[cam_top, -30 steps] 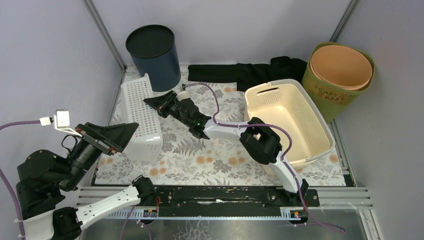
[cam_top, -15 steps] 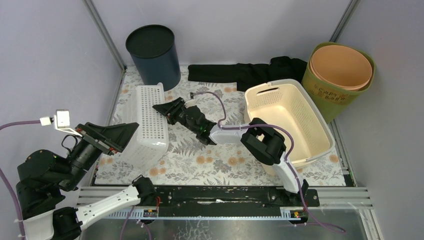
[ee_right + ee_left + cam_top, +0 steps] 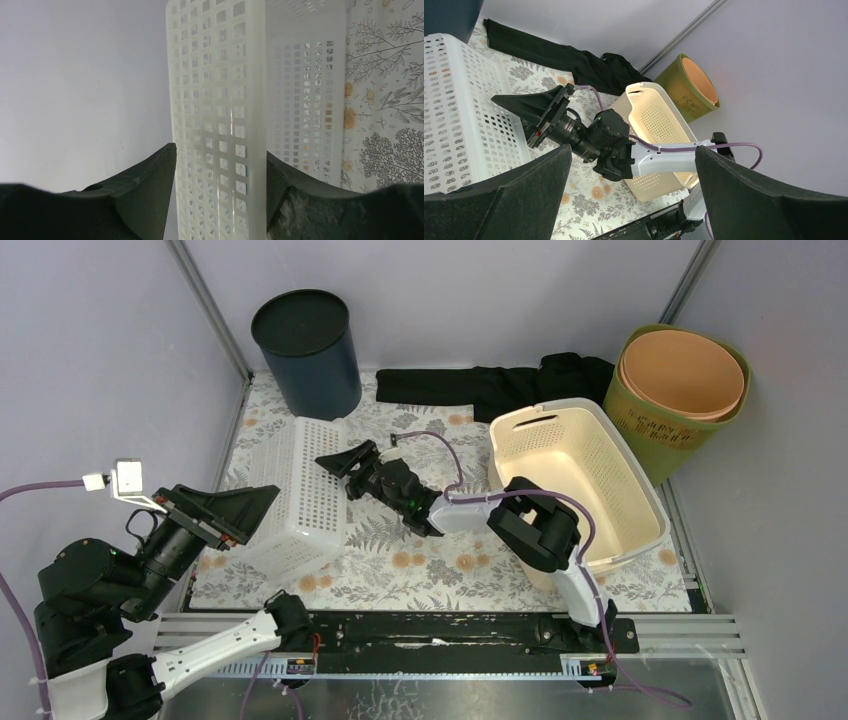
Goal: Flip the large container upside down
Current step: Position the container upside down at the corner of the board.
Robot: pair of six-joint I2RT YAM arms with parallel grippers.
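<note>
Top external view, we see the white lattice container (image 3: 300, 490) tipped over on the floral table (image 3: 450, 570) at left, right claw (image 3: 345, 460) parted astride its rim without clamping it, left claw (image 3: 228, 512) spread wide and empty, just beside its near side.

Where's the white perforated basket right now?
Top view: the white perforated basket lies on the left side of the floral mat, just nearer the arms than the dark blue bin, between the left end effector and right end effector.

Left arm (image 3: 150, 560) and right arm (image 3: 470, 508) have jaws parted.
</note>
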